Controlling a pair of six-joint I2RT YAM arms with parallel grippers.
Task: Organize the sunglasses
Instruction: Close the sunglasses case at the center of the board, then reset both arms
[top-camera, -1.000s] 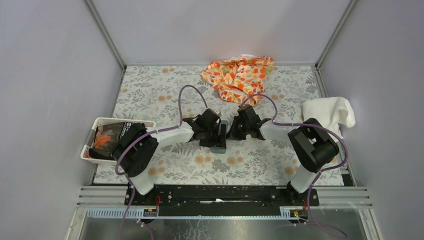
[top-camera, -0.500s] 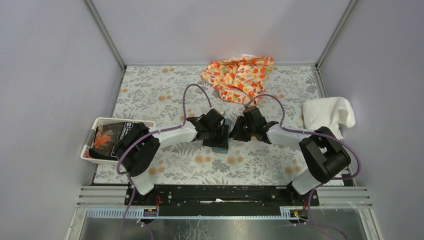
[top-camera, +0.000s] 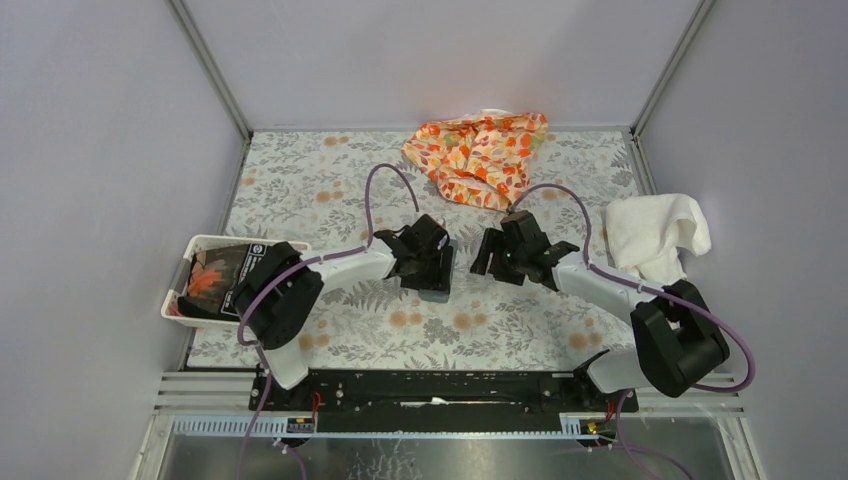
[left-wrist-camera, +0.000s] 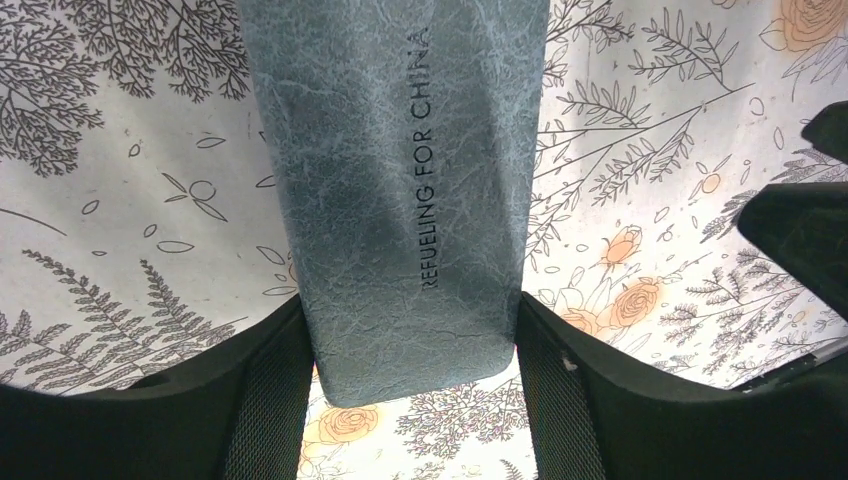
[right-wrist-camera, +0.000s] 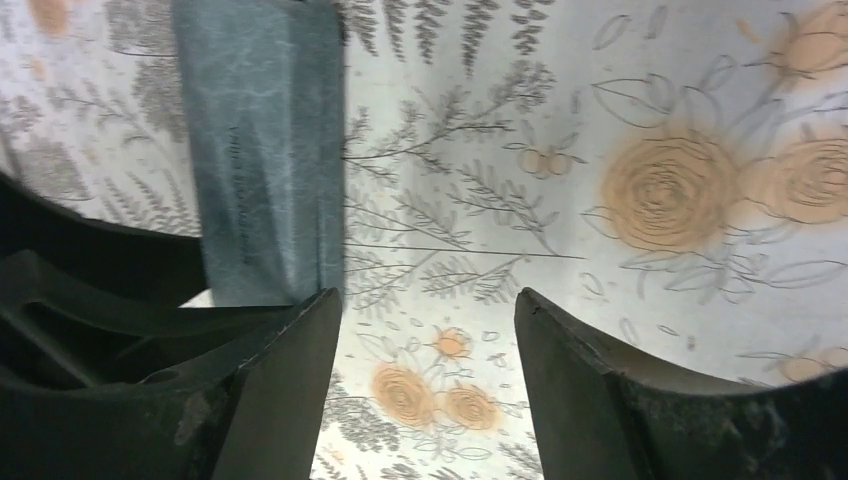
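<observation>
The sunglasses are out of view. A closed dark grey case (top-camera: 438, 290) lies on the floral mat at the middle of the table. Its near end (left-wrist-camera: 400, 200), printed with "REFUELING FOR CHINA", sits between my left gripper's fingers. My left gripper (top-camera: 436, 272) (left-wrist-camera: 410, 300) is shut on the case, both pads against its long sides. My right gripper (top-camera: 480, 256) (right-wrist-camera: 428, 295) hangs open just to the right of the case, with only the mat between its fingers. In the right wrist view the case (right-wrist-camera: 265, 150) stands at the left, apart from the fingers.
An orange patterned cloth (top-camera: 478, 155) lies at the back of the mat. A white towel (top-camera: 655, 230) sits at the right edge. A white bin (top-camera: 215, 240) with dark items stands at the left. The right gripper's body (left-wrist-camera: 800, 240) shows beside the case.
My right gripper has opened and drawn back to the right. My left gripper has narrowed onto the case's sides.
</observation>
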